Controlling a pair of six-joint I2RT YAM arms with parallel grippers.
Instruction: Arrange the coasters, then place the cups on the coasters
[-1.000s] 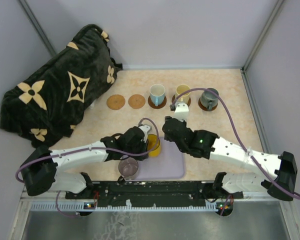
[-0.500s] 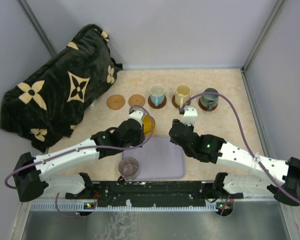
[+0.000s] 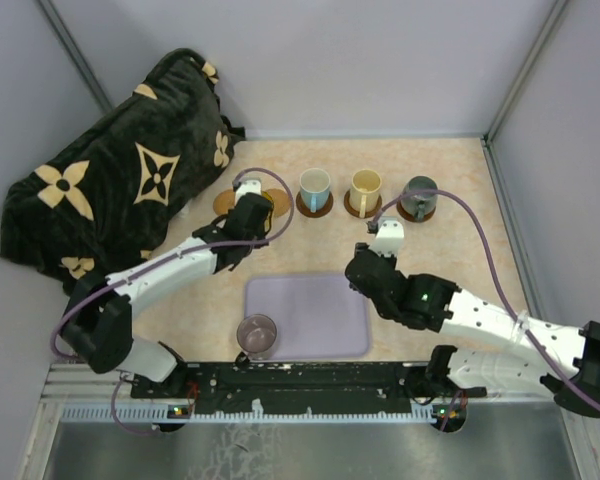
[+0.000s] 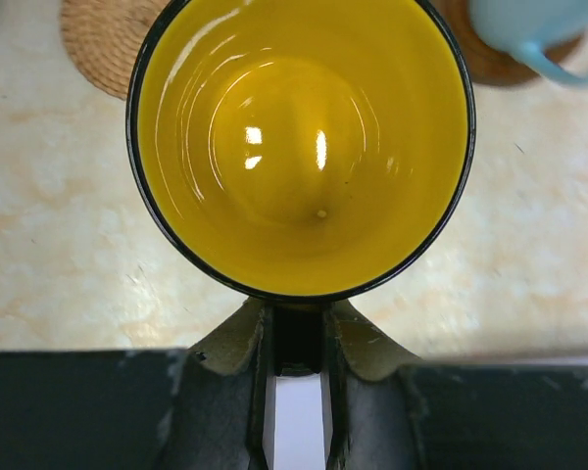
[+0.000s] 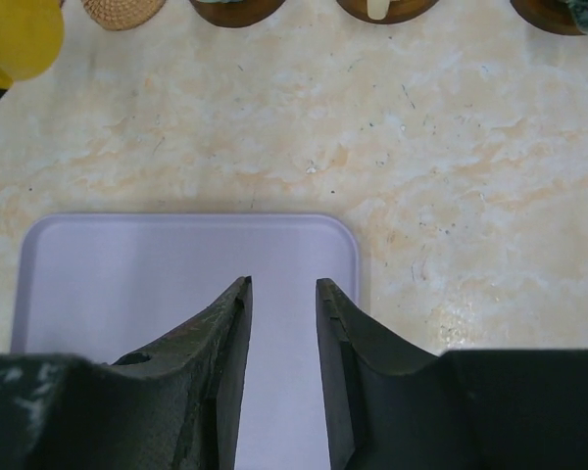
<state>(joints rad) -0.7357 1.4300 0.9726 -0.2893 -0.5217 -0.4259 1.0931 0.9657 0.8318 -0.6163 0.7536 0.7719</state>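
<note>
A beige marbled surface (image 3: 460, 260) sits inside plain grey walls (image 3: 380, 60). A black plush blanket with cream flower shapes (image 3: 110, 190) is heaped over its far left corner. A rectangular lavender tray (image 3: 310, 315) lies at the middle of the near edge, its long side parallel to that edge. A translucent purple-grey mug (image 3: 257, 333) stands upright, mouth up, at the tray's near left corner.

A row runs left to right, parallel to the far edge. It starts with two tan woven round coasters (image 3: 227, 204), and its right part is three dark brown round coasters (image 3: 315, 212). Each of these carries an upright mug: a light blue mug (image 3: 315, 186), a cream mug (image 3: 366, 185) and a dark grey-green mug (image 3: 418, 196). The blue handle and the cream handle seem to point toward the near edge, though both are small in view.

The left tool (image 4: 299, 318) is clamped on a glossy yellow mug (image 4: 299, 147), gripping its near side. The mug is upright with its mouth up, between the left tan coaster and the blue mug. What lies under it is hidden.

The right tool (image 5: 279, 294) has its fingers slightly apart with nothing between them, by the tray's far right corner.

A band of bare surface separates the row from the tray, and more bare surface stretches toward the right edge
</note>
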